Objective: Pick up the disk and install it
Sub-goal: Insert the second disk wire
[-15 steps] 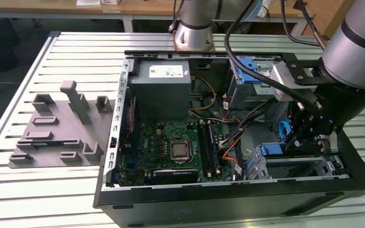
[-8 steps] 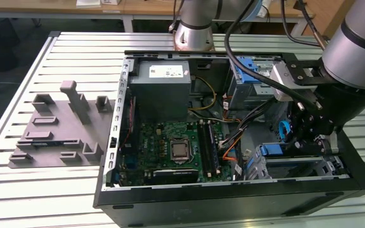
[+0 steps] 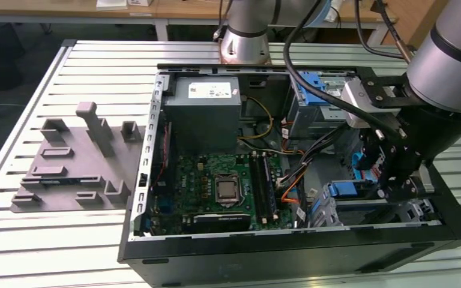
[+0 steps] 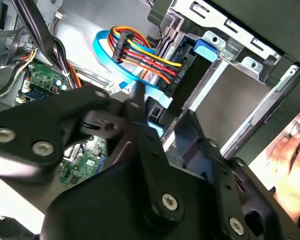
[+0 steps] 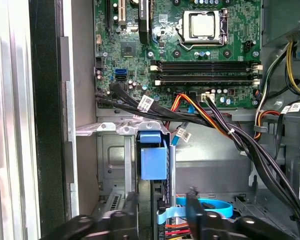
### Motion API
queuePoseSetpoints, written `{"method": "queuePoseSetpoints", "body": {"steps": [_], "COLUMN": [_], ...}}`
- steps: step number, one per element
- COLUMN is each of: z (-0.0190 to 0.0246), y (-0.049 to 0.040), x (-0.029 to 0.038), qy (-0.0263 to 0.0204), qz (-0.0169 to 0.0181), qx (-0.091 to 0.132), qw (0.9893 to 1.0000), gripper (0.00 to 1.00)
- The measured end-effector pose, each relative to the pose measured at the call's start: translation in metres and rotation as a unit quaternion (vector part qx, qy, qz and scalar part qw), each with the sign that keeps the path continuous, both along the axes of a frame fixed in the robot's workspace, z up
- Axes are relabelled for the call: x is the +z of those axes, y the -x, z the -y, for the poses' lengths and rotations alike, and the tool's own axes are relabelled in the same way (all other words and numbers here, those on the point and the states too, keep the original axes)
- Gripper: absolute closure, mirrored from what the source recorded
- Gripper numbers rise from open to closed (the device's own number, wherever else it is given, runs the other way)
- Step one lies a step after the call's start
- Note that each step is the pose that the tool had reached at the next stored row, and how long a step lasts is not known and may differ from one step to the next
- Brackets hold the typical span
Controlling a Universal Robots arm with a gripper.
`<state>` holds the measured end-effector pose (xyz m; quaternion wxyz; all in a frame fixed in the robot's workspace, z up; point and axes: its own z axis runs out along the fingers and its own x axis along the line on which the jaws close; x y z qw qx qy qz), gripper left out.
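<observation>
The disk stands on edge in the drive cage at the exterior view's right of the open computer case (image 3: 146,180). Its blue plastic bracket (image 5: 154,155) caps the end nearest the motherboard, and that blue end (image 3: 343,190) also shows in the exterior view. My gripper (image 5: 160,202) is at the top of the cage, its black fingers (image 5: 127,210) on either side of the disk's dark body. A gap with cables behind it shows between one finger and the disk, so the gripper looks open. The gripper (image 3: 392,177) hangs from the grey arm over the cage. In the second wrist view the gripper (image 4: 162,112) is above the blue bracket (image 4: 155,127).
A motherboard (image 3: 222,186) and a grey power-supply box (image 3: 206,114) fill the case. Black, orange and blue cables (image 5: 205,112) run close past the cage. A grey fixture (image 3: 70,168) lies at the exterior view's left. A person's hand (image 4: 290,150) rests just outside the case wall.
</observation>
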<state>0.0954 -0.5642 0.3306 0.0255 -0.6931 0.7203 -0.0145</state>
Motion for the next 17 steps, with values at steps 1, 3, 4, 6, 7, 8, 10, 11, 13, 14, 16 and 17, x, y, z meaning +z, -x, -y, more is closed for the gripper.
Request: {"method": "queuePoseSetpoints", "body": {"steps": [1,3,4,6,7,8,10,11,13,14,16,17], "z": [0.0,0.0,0.0,0.0,0.0,0.0,0.0,0.0,0.0,0.0,0.0,0.0], "y": [0.0,0.0,0.0,0.0001,0.0,0.0,0.0,0.0,0.0,0.0,0.0,0.0], "x": [0.0,0.0008,0.0021,0.0058,0.0077,0.0094,0.0128,0.0147,0.0187,0.0205,0.0233,0.024], "qy": [0.0,-0.0003,-0.0007,-0.0025,-0.0032,-0.0035,-0.0038,-0.0038,-0.0039,-0.0039,-0.0038,-0.0038], "qz": [0.0,0.0,0.0,-0.0003,-0.0004,-0.0005,-0.0008,-0.001,-0.0017,-0.002,-0.0027,-0.0028], "qx": [0.0,0.0,0.0,0.0,0.0,0.0,0.0,0.0,0.0,0.0,0.0,0.0], "qw": [1.0,1.0,1.0,1.0,1.0,1.0,1.0,1.0,1.0,1.0,1.0,1.0], "gripper": [0.48,0.42,0.42,0.42,0.42,0.42,0.42,0.42,0.42,0.43,0.5,0.5]}}
